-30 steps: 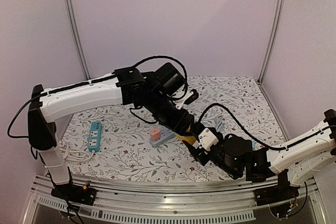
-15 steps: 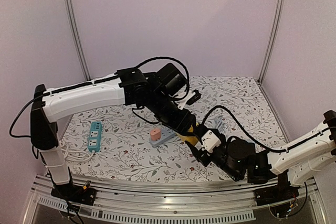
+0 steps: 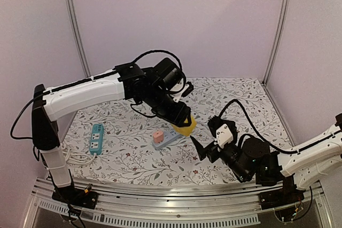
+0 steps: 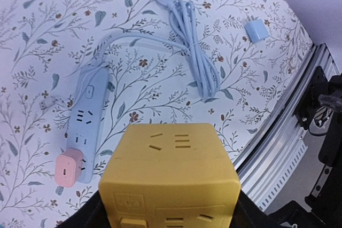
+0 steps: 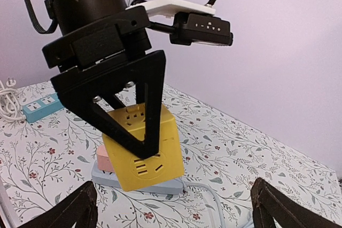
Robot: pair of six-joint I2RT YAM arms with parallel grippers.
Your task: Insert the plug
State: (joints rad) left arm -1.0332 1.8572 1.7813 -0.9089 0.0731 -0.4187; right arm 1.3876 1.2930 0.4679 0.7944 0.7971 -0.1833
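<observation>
My left gripper [image 3: 183, 122] is shut on a yellow cube plug [image 3: 185, 128], its black fingers [image 5: 140, 111] clamping two opposite sides. In the left wrist view the cube [image 4: 171, 172] fills the bottom centre and hides the gripper's fingertips. It hangs high above the table and a pale blue power strip [image 4: 88, 102] that lies flat with a pink plug [image 4: 67, 170] seated in it. My right gripper [image 3: 206, 135] stands open to the right of the cube, apart from it, with nothing between its fingers [image 5: 77, 209]. The strip [image 5: 168, 186] shows below the cube [image 5: 144, 156].
A teal power strip [image 3: 96, 138] lies at the left of the floral table, with a white cord near it. The pale strip's coiled cable [image 4: 195, 52] and a small blue adapter [image 4: 255, 29] lie farther off. The metal table rail [image 4: 283, 132] runs close by.
My right gripper has opened, let go of the yellow cube and drawn back to the right. The left gripper has carried the cube away from it.
</observation>
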